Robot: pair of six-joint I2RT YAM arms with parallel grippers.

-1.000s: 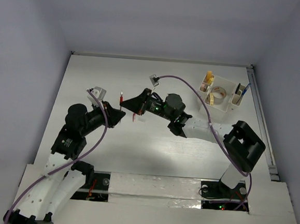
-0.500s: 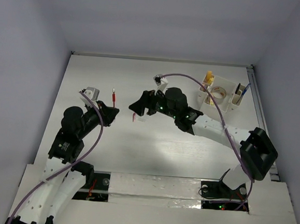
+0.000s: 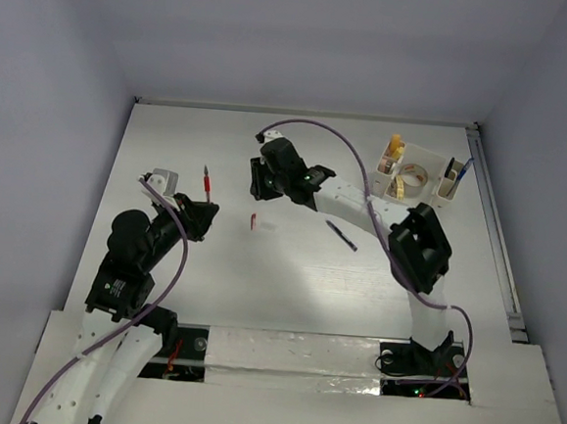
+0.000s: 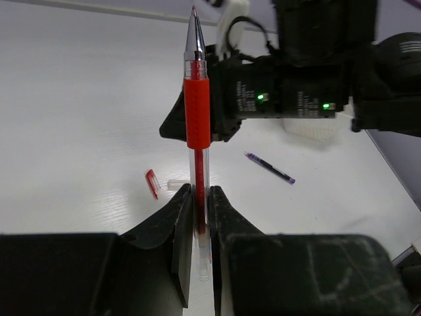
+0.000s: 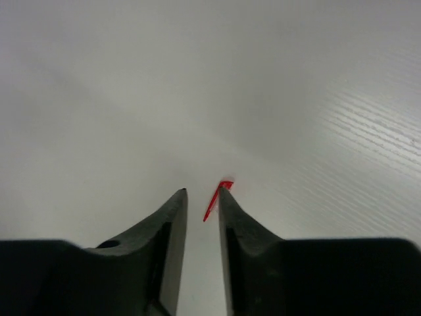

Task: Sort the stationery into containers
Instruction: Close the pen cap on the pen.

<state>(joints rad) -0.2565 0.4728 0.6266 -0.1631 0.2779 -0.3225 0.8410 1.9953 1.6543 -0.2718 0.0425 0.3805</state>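
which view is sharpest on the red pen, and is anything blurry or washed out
Left wrist: red pen crisp between the left fingers, right arm behind it slightly soft. Top external: even light, faint shadows, pen tiny. Right wrist: table pale and nearly featureless, grain showing only at right; right fingers dark, blurry-edged.

White table [image 3: 259,279] carries a red cap [image 3: 253,220], purple pen [image 3: 341,234] and cream organizer [image 3: 417,201].

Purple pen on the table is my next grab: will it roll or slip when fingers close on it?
The purple pen looks thin and round, lying flat on the smooth white table, so a sideways nudge would probably roll it. It looks straight, so likely stiff and light. Lying so low, it may slip out of a pinch.
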